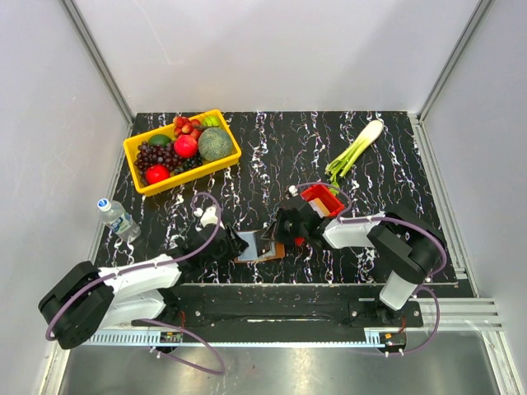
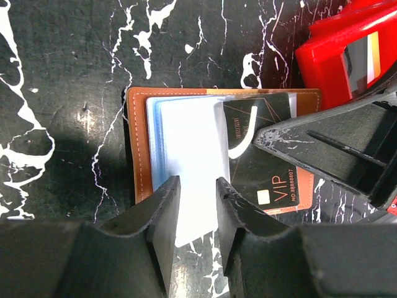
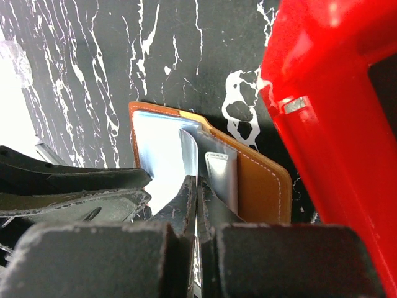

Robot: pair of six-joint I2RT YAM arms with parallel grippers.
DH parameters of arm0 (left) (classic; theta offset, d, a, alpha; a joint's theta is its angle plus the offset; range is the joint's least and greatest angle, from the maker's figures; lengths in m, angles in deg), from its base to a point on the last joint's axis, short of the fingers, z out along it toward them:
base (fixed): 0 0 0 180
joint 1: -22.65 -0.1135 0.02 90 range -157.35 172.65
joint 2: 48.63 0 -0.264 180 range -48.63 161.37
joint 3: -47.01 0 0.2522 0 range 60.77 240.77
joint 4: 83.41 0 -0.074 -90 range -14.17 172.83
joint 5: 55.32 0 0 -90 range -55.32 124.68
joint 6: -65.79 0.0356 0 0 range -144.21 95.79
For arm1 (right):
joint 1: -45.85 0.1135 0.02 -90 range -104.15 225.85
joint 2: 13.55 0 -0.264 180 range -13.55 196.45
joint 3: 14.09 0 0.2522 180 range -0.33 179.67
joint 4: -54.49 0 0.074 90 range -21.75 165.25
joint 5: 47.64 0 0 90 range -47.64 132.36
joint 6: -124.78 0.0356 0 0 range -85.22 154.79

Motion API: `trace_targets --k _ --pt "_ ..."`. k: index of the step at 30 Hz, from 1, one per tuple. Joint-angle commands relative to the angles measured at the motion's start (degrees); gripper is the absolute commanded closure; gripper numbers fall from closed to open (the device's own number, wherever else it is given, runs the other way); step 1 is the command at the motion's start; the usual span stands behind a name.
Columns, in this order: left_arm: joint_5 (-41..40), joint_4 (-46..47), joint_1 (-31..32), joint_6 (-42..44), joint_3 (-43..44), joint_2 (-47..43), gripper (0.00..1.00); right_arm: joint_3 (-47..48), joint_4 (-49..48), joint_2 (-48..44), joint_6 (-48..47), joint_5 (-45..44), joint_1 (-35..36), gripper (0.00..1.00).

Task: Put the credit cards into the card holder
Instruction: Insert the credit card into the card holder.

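The brown card holder [image 2: 138, 143] lies open on the black marbled table, near the front in the top view [image 1: 278, 251]. A white card [image 2: 192, 136] lies flat on its pale blue left half and juts out past the near edge. My left gripper [image 2: 197, 186] is over that jutting end, fingers apart, the card passing under the gap. A black VIP card [image 2: 273, 180] rests on the right half. My right gripper [image 3: 196, 183] is shut on a thin clear sleeve [image 3: 189, 149] of the holder [image 3: 260, 180] and holds it up; its tip [image 2: 257, 139] is over the black card.
A red plastic bin [image 2: 347, 56] with a striped card in it stands to the right of the holder [image 1: 321, 197] and a little further back, close to the right gripper. Further back are a yellow basket of fruit [image 1: 181, 148] and a green onion [image 1: 354, 152]. A water bottle [image 1: 118, 218] stands at the left edge.
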Motion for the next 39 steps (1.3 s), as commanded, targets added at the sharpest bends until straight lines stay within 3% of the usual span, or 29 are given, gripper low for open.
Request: trace_targets --k 1,8,16,27,35,39 --pt "-4.88 -5.02 -0.21 1.71 -0.09 2.94 0.68 -0.41 8.34 0.16 -2.37 -0.28 -0.2 1.0" --pt "-2.94 0.17 -0.3 -0.04 -1.14 10.16 0.84 -0.32 11.06 -1.34 -3.16 -1.42 -0.2 1.0" --pt "-1.98 0.61 -0.3 0.31 -0.97 9.9 0.85 0.12 6.42 2.96 -1.93 0.25 -0.2 1.0" --pt "-2.24 -1.85 -0.3 0.83 -1.58 5.42 0.83 -0.76 2.27 4.37 -1.76 -4.67 -0.11 1.0" --pt "-4.35 -5.8 -0.3 1.54 -0.71 1.47 0.71 2.48 7.36 6.39 -3.42 -4.23 1.03 1.0" --pt "-7.15 -11.41 -0.47 1.89 -0.09 -2.66 0.58 5.47 12.46 5.87 -5.53 -7.39 2.52 0.98"
